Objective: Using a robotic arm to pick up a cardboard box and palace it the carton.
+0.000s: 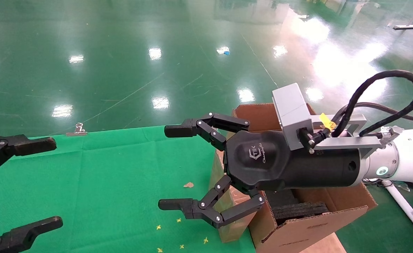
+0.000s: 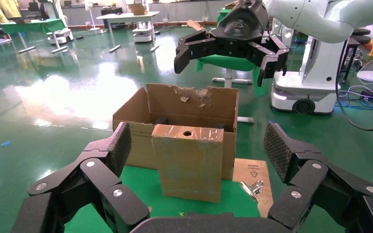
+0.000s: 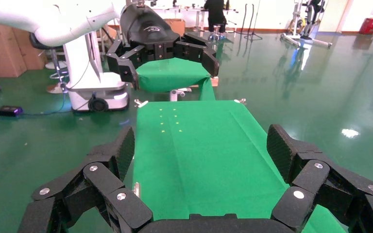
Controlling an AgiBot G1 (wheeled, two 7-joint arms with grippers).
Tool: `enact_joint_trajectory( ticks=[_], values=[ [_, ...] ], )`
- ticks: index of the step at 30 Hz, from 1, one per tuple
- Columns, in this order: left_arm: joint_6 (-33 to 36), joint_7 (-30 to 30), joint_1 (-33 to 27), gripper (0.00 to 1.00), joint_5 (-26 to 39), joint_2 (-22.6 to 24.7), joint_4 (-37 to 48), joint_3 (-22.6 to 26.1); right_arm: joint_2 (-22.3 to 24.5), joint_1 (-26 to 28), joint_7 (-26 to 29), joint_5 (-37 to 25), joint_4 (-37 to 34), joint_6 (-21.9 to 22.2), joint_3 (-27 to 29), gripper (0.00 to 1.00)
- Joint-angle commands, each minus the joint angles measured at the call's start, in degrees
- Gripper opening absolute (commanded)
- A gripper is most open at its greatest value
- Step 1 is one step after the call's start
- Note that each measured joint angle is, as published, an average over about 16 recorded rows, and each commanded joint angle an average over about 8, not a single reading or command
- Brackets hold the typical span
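Glossy green floor surrounds a table draped in green cloth; a metal binder clip sits on the cloth's far edge.

Robotic arm (right) reaches in across the table's right edge. Its gripper hangs above the cloth with both fingers spread wide and nothing between them. Grey block and black cable sit on top of the wrist.

Carton stands at table-top height at the right edge of the table, flaps upright. Left wrist view shows the far flap torn ragged along its top. Black foam is visible inside, below the gripper body.

Cardboard box stands upright at the right edge of the table, seemingly against the carton's near wall. Clear tape glints on it, and a small round hole shows in its top narrow face. In the head view it is mostly hidden behind the right gripper's lower finger. Neither gripper touches it.

Left gripper is at the left edge of the table, fingers wide apart, holding nothing, pointing across the cloth at the cardboard box.

Small yellow specks and a brown scrap lie on the cloth near the right edge.
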Motion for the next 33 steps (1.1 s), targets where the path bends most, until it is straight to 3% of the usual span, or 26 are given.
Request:
enact_joint_trajectory(
  ticks=[1,15,19,25,33],
  values=[
    [0.00,0.00,0.00,1.00,0.00,0.00,0.00,0.00,0.00,0.00,0.00,0.00,0.00,0.00,0.00,1.00],
    [0.00,0.00,0.00,1.00,0.00,0.00,0.00,0.00,0.03,-0.01,0.08,-0.14,0.02,-0.04,-0.10,1.00],
    [0.00,0.01,-0.01,1.00,0.00,0.00,0.02,0.01,0.47,0.78,1.04,-2.82,1.15,0.28,-1.21,1.00],
    [0.01,0.03,-0.03,1.00,-0.02,0.00,0.05,0.04,-1.12,6.17,4.16,-15.62,3.76,0.56,-7.02,1.00],
    [0.00,0.05,-0.05,1.00,-0.04,-0.01,0.06,0.08,-10.15,18.44,12.02,-40.16,4.14,-2.42,-20.53,1.00]
  ],
)
